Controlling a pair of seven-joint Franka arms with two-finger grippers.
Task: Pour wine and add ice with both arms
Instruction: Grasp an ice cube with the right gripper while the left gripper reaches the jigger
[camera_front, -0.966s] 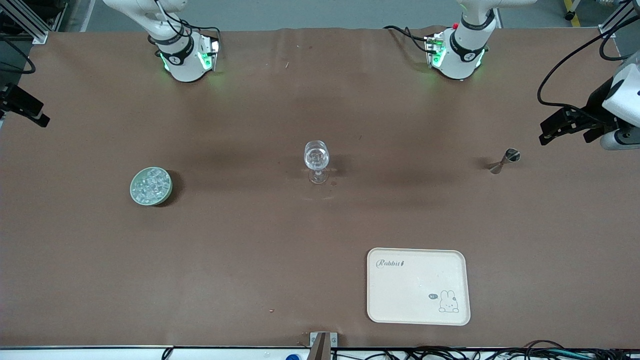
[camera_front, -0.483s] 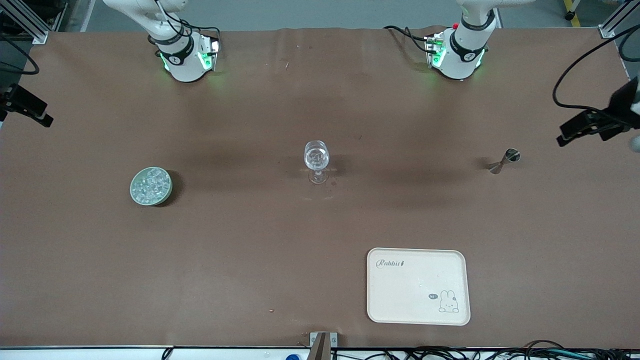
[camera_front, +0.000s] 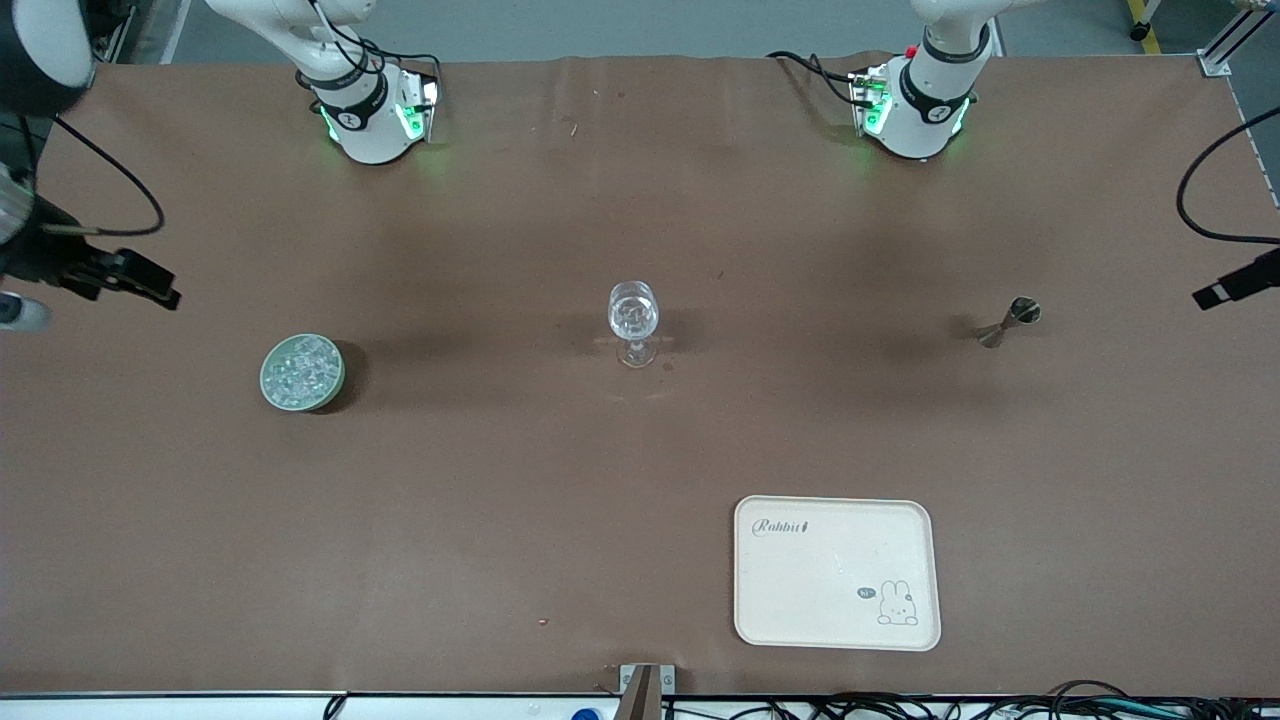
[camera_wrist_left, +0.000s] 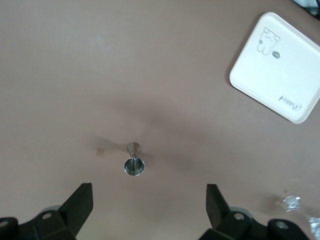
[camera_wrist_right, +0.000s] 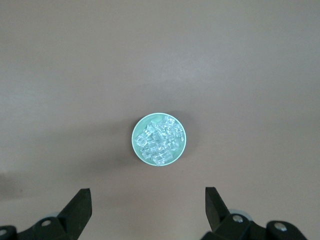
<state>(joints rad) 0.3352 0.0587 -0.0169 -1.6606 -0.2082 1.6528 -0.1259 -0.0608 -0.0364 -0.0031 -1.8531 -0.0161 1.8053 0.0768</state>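
- Right end effector (camera_front: 150, 290): at the left edge of the front view, up in the air over the table's bare margin near the green bowl (camera_front: 302, 372); fingers spread wide, gripping nothing.
- Left end effector (camera_front: 1230, 285): at the right edge of the frame, fingers spread wide, empty. The steel jigger (camera_front: 1010, 322) stands upright on the table (camera_front: 500, 500) just inward of it.
- The ice (camera_wrist_right: 160, 139) is heaped in the green bowl, centre of the right wrist view.
- The wine glass (camera_front: 633, 322) stands at frame centre; the tray (camera_front: 800, 610) lies lower right.
- Recommended approach: centre the bowl rim between the fingers, descend vertically, close on the wall without tipping.
- Grip the jigger at its narrow waist; keep it level.
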